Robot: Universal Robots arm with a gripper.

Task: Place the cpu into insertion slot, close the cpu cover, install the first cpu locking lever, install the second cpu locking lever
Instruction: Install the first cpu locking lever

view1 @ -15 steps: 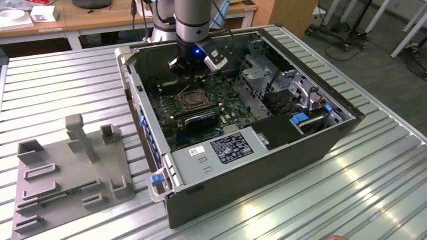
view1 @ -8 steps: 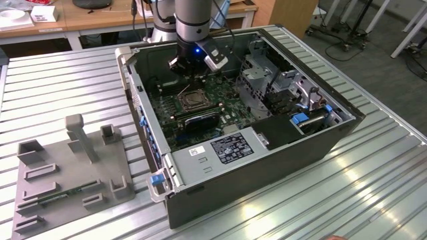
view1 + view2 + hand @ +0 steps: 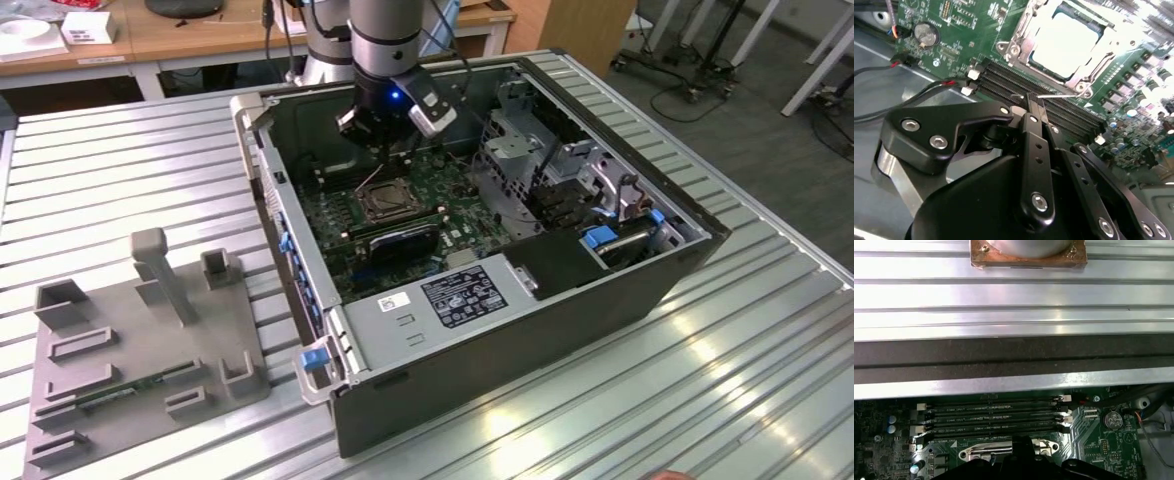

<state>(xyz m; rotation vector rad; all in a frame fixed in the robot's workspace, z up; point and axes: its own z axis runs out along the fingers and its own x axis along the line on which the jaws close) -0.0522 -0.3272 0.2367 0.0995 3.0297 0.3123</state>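
The cpu (image 3: 1066, 42) lies flat in its socket on the green motherboard, its pale metal top showing through the window of the cpu cover (image 3: 1023, 44), which is folded down over it. In the exterior view the socket (image 3: 390, 202) sits inside the open computer case, with my gripper (image 3: 387, 152) just above its far side. A thin wire locking lever (image 3: 372, 178) slants up from the socket to the fingertips. In the second wrist view my gripper (image 3: 1035, 101) is shut, with the lever's silvery wire (image 3: 1056, 96) crossing at its tips.
Black memory slots (image 3: 1004, 82) run beside the socket, with a coin battery (image 3: 925, 33) and red and black cables (image 3: 914, 95) nearby. A metal drive cage (image 3: 534, 160) stands on the exterior view's right inside the case. A grey fixture (image 3: 147, 340) rests on the ribbed table.
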